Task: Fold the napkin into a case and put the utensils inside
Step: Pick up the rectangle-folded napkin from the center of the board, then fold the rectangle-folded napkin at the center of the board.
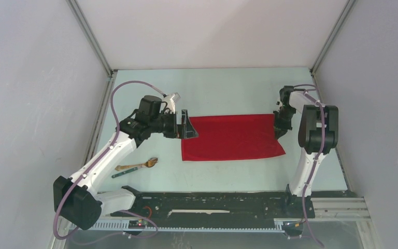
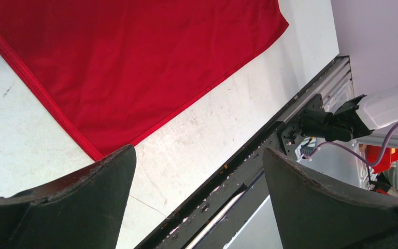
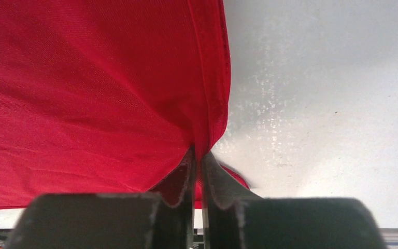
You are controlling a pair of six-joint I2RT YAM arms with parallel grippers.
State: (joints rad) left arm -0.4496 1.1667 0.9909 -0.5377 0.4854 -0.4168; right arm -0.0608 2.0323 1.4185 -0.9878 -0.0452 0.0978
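Left arm (image 1: 101, 158): is reaching from its base at the table's 7 o'clock corner up towards 1 o'clock, with the wrist turned towards 3 o'clock.
Teal utensil (image 1: 124, 173): is lying on the table (image 1: 212, 91) at the napkin's 8 o'clock, well apart from the cloth, pointing roughly from 8 to 2 o'clock.
Wooden fork (image 1: 140, 165): is lying just beside the teal utensil on its 12 o'clock side, nearly parallel to it, tines towards 3 o'clock.
Left gripper (image 1: 189, 127): is hovering at the napkin's 10 o'clock corner with its fingers (image 2: 72, 202) spread wide and nothing between them. Neither fingertip is touching the cloth.
Napkin (image 1: 230, 137): is lying in the middle of the table as a wide red rectangle. It is mostly flat, with its long sides running from 9 to 3 o'clock. Its 4 o'clock corner is sticking out a little past the rest of the edge.
Right gripper (image 1: 279, 127): is working at the napkin's 3 o'clock edge. In the wrist view its fingers (image 3: 223, 181) are pressed together, pinching the hemmed border, and the cloth is rising into a small peak at the pinch.
Right arm (image 1: 316, 129): is standing at the table's 4 o'clock side, elbow up, with the wrist dropping down onto the cloth's edge.
Rail (image 1: 212, 203): is running along the table's 6 o'clock edge, carrying both bases.
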